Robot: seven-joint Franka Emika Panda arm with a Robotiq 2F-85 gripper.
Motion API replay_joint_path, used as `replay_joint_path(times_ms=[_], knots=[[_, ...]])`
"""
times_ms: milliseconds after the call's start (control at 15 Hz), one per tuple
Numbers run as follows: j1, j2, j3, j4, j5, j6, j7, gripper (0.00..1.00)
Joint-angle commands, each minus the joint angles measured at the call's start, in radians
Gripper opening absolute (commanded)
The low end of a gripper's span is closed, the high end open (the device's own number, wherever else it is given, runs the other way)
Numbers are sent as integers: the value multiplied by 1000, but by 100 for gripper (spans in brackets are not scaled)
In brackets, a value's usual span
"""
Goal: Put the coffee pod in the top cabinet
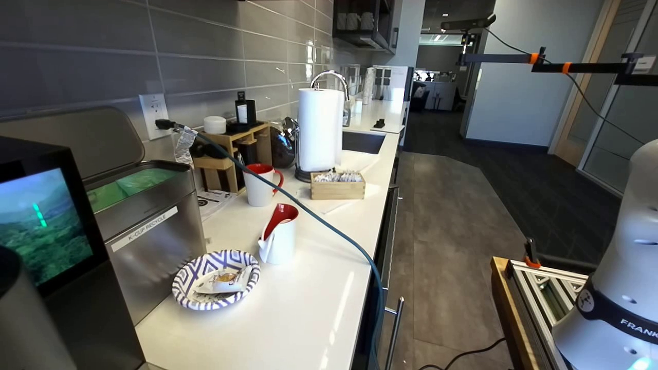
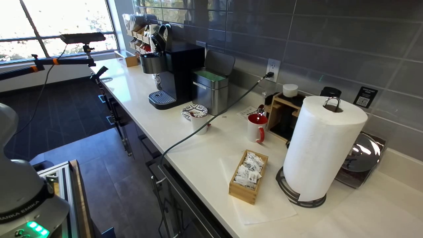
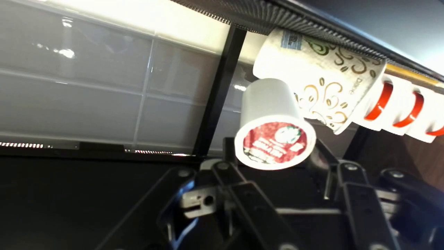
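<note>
The coffee pod (image 3: 274,121) faces the wrist view lid-first, its long axis running back and upward there. Body and rim are white, the lid red with a green-and-white logo. The gripper (image 3: 275,148) grips it in front of the Dixie paper cup (image 3: 319,76); whether inside the top cabinet (image 1: 354,37), I cannot tell.

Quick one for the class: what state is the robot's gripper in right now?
Gripper: closed, holding the coffee pod, as the wrist view shows.

The coffee pod (image 3: 272,117) is white, its label (image 3: 275,142) red.
</note>
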State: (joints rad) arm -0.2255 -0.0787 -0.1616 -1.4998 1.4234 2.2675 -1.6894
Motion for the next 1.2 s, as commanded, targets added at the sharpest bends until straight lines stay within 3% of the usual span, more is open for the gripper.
replay_joint_path(times_ms=[0,600,1133], knots=[[32,1,4,11,-64,76,42,28],[68,56,42,89,-164,222,106,28],[71,129,57,178,-265,238,159,28]])
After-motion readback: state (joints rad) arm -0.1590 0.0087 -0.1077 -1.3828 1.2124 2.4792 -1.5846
